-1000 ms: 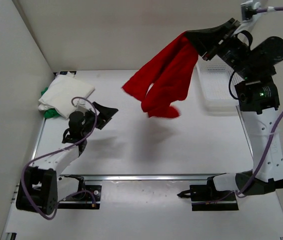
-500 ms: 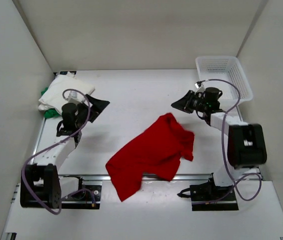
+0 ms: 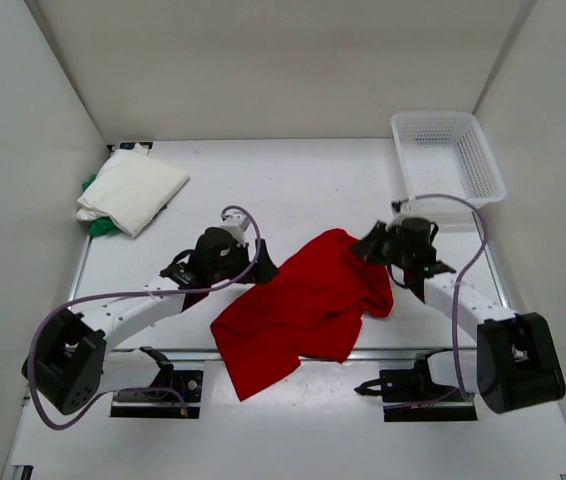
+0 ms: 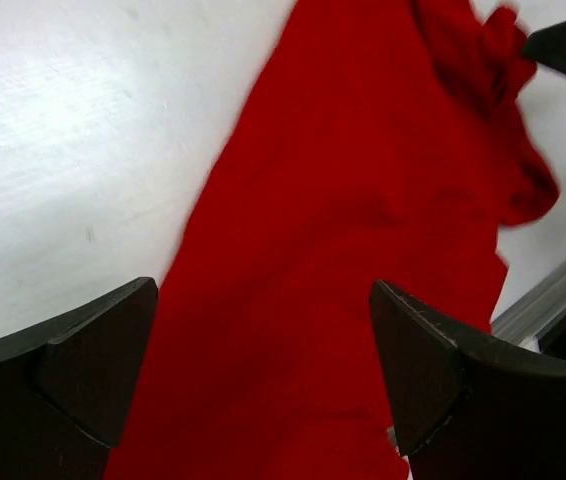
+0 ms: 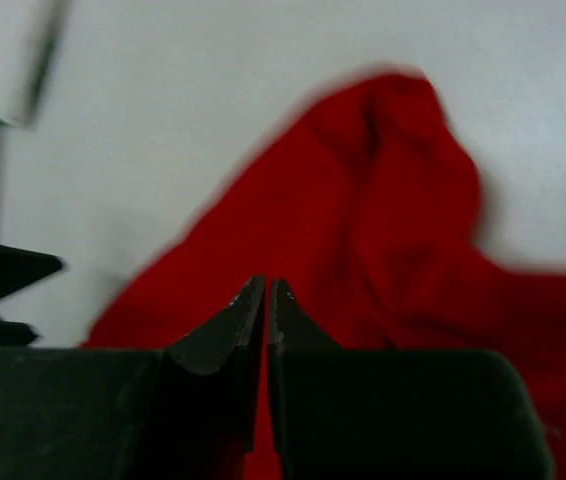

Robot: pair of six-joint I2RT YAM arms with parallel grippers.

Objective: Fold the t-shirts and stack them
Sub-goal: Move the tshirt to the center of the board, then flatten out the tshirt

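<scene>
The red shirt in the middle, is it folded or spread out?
Spread, not folded. The red shirt lies rumpled and loosely open on the table, one corner lying over the front rail.

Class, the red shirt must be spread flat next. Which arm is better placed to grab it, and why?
Probably the left: the left pincer stands open over the red shirt, ready to close. The right pincer is shut at the shirt's far corner and would have to open first.

Plain (unpatterned) red t-shirt (image 3: 303,310), white t-shirt (image 3: 135,190), green t-shirt (image 3: 100,226); white mesh basket (image 3: 433,117).
</scene>
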